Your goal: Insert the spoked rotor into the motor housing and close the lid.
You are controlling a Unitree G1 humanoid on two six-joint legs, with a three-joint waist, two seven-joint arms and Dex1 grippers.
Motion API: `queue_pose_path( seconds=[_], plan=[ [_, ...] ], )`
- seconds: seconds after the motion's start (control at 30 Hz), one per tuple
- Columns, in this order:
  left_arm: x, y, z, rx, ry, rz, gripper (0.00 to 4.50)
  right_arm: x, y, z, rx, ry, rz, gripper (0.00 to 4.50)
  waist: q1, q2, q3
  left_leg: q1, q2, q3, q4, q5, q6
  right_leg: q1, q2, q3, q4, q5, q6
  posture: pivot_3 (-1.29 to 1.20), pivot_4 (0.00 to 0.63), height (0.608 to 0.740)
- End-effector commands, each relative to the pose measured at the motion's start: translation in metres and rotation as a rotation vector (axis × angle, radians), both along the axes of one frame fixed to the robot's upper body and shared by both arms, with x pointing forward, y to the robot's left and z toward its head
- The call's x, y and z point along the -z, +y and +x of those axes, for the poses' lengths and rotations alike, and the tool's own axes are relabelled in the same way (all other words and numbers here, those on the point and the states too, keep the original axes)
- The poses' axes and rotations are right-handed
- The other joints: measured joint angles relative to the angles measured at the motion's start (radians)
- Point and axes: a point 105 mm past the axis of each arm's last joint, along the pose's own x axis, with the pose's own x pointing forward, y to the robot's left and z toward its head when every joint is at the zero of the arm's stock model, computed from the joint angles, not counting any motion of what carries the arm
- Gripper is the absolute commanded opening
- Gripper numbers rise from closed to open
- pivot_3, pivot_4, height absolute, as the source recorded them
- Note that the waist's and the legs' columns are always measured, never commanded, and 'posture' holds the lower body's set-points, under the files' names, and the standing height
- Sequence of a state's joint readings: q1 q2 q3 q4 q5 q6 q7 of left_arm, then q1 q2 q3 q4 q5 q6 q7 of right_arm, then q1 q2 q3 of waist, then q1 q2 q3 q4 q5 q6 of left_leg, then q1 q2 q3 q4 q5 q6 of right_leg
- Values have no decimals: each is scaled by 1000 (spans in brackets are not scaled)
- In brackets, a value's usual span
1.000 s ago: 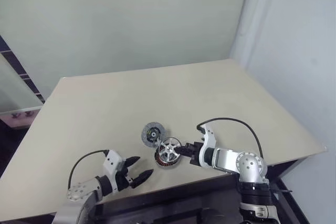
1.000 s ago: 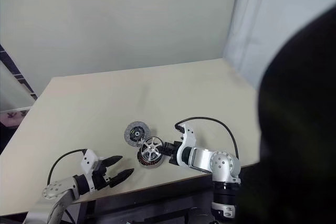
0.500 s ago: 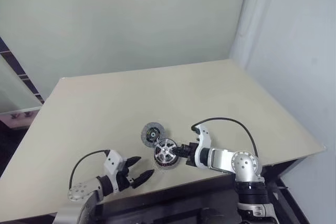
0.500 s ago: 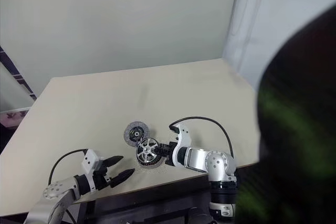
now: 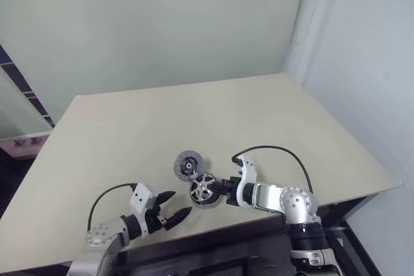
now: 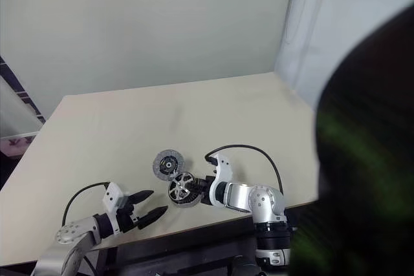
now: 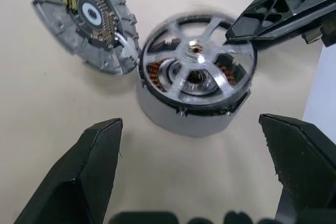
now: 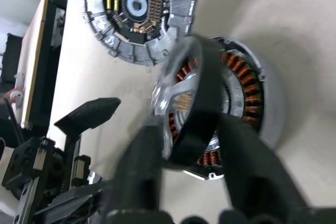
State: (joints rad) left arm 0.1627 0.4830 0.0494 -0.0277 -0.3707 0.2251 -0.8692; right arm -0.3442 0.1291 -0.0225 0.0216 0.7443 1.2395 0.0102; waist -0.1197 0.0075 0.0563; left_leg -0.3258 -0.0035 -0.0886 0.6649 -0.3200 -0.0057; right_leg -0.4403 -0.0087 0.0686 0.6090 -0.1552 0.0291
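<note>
**A:** What is the biggest thing we see?

**B:** The wide, smooth, pale beige table (image 5: 259,114). Everything else sits near its front edge.

**A:** And our two claws?

**B:** Our left claw (image 5: 178,203), with its black plastic fingers, hangs in front of the motor housing and off to its left, well apart from it. It is wide open and holds nothing. Our right claw (image 5: 224,190) comes in from the housing's right. Its fingers (image 8: 247,171) stand partly apart, one on each side of the rotor's rim. We think the pinch looks loose.

**A:** What is the housing like?

**B:** The round motor housing (image 7: 184,121) has a plain grey metal wall and shiny copper wire coils packed in a ring inside.

**A:** Where is the lid?

**B:** The flat, round, grey metal lid (image 7: 84,19), with ridges on its edge and a dark middle, lies flat just behind the housing on its left, right up against it.

**A:** And the smallest part?

**B:** The spoked rotor (image 7: 197,56), a dark ring with silvery spokes like a little wheel, sits on top of the housing. It looks a bit tipped. We cannot tell if it is all the way down.

**A:** Who should fetch the lid?

**B:** We think our left claw. The lid is on its side of the housing, and our right claw would have to reach across.
</note>
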Motion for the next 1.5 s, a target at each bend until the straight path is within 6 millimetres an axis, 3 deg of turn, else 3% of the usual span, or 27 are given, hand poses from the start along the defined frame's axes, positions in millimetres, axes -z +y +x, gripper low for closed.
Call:
queue_pose_path(
  seconds=[0.03,0.07,0.27,0.4,0.5,0.6,0.73,0.83,0.97,1.1,1.17,1.5],
  plan=[
    [-11,-5,5,20,-52,-2,4500,-7,26,-18,-44,13,96,2787,0,0,0,0,0,0,0,0,0,0,0,0,0,0,0,0,0,740],
    [-11,-6,5,22,-52,-3,4500,-9,23,-18,-45,2,90,3121,0,0,0,0,0,0,0,0,0,0,0,0,0,0,0,0,0,740],
    [-11,-9,5,31,-54,-7,4500,-23,-4,-20,-96,-101,-7,3121,3,-1,-1,0,0,0,0,0,0,0,0,0,0,0,0,0,0,740],
    [-11,-9,5,35,-55,-6,4500,-28,-28,-12,-205,-378,-321,3121,3,0,0,0,-1,2,1,0,0,0,-2,1,0,0,0,0,0,740],
    [-10,-9,6,35,-56,-6,4500,-42,-21,-7,-285,-581,-351,3121,2,-2,-1,1,-1,2,3,0,0,2,-2,0,0,-1,-1,0,0,740],
    [-11,-8,8,34,-59,-4,4500,-45,-9,2,-300,-702,-350,2523,-2,-3,-2,2,2,3,3,0,0,2,1,0,0,-1,-1,0,0,740],
    [-12,-6,8,27,-63,-1,4500,-39,11,8,-291,-755,-311,1119,0,-4,-3,2,6,1,3,0,0,2,7,1,0,0,-1,0,0,740],
    [-13,-4,7,20,-66,2,4500,-27,25,11,-289,-765,-300,40,0,-5,-3,2,6,1,3,0,0,2,7,2,1,0,0,0,0,740],
    [-15,-2,5,13,-72,3,4500,3,27,13,-307,-727,-349,40,3,-6,-4,2,5,1,3,0,0,2,7,3,0,0,-1,0,0,740],
    [-17,-1,4,6,-80,1,4500,45,16,5,-373,-657,-443,40,3,-8,-6,2,4,2,3,0,0,2,6,4,0,0,-1,0,0,740],
    [-17,-1,4,3,-82,0,4500,51,14,0,-387,-642,-437,40,3,-9,-9,3,4,1,3,0,0,4,6,3,1,0,-1,0,0,740],
    [-13,-2,8,-45,-24,-46,4500,-13,25,15,-299,-791,-262,40,3,-8,-10,14,6,1,3,0,0,13,7,3,1,-1,-2,0,0,740]
  ],
)
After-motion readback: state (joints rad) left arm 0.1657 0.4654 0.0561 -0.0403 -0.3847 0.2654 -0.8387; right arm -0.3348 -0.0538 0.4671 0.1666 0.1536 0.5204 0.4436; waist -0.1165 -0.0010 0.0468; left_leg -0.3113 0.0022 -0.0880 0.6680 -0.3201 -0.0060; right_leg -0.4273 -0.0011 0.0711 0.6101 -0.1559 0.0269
